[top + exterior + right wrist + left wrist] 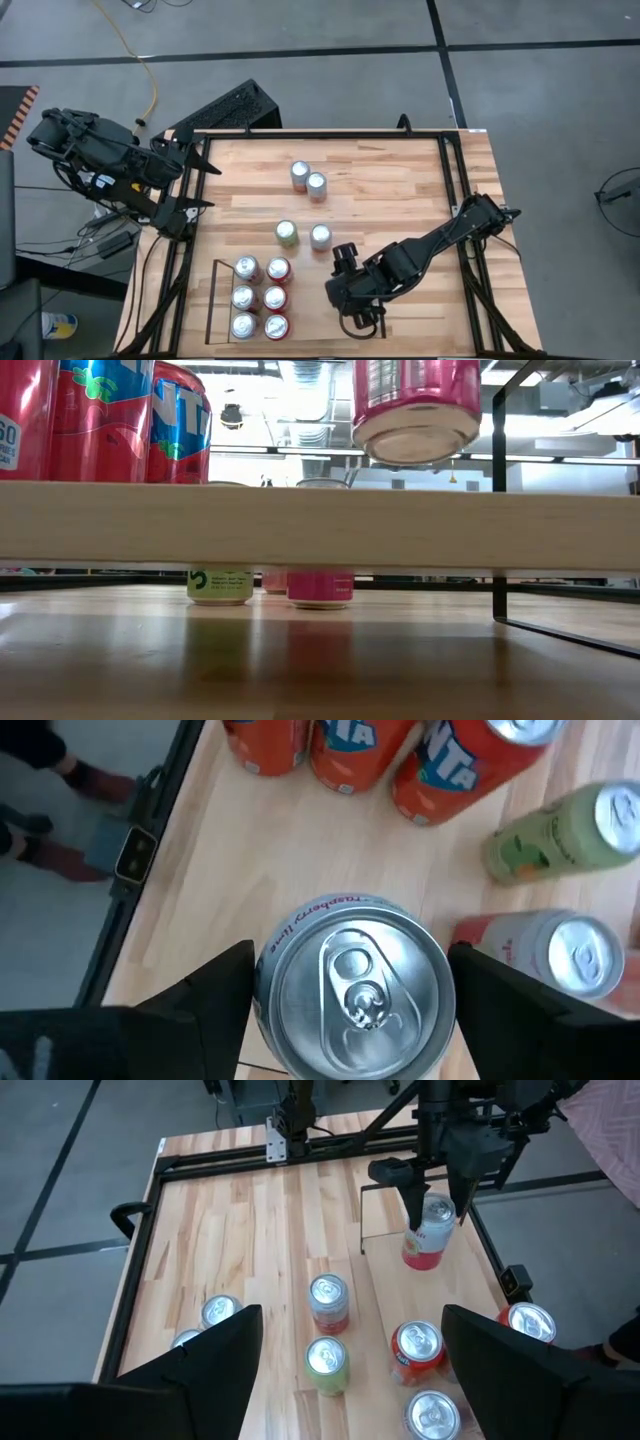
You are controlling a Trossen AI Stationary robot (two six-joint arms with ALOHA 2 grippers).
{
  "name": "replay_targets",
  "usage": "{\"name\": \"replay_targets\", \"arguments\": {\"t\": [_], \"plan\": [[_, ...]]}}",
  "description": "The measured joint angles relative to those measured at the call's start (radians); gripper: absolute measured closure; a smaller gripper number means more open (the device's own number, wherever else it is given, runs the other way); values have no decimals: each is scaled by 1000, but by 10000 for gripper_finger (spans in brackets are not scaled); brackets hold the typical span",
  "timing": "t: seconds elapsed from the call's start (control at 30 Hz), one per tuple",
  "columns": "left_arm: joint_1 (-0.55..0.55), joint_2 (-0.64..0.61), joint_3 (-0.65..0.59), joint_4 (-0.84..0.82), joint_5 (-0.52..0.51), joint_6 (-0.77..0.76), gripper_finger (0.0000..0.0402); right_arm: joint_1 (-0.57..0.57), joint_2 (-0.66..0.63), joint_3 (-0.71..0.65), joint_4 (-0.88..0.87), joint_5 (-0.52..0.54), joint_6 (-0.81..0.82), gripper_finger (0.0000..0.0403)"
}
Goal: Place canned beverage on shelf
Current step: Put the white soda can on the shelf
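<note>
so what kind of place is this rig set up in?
Probably a lab or workshop, not a shop: bare grey concrete floor, loose yellow cable on it, exposed ceiling ducts, and a black-framed wooden table.

Eleven cans in all. Six stand in two rows on the shelf [222,300] at lower left of the high view, four stand loose mid-frame: a pair [308,178], a green one [287,233], a pink one [320,236]. One pink can [428,1232] is carried.

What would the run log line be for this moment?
right gripper: holds pink can, lifted above shelf | left gripper: open, waiting at table's left edge | shelf: six cans
</note>
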Motion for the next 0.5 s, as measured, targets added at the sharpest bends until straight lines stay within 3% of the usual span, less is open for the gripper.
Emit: {"name": "replay_targets", "arguments": {"t": [0.27, 0.5], "plan": [[0, 0, 0, 0, 0, -1, 109, -8, -4, 0, 3, -23, 118, 105], [0, 6, 0, 1, 0, -2, 109, -28, -3, 0, 42, -44, 120, 105]]}}
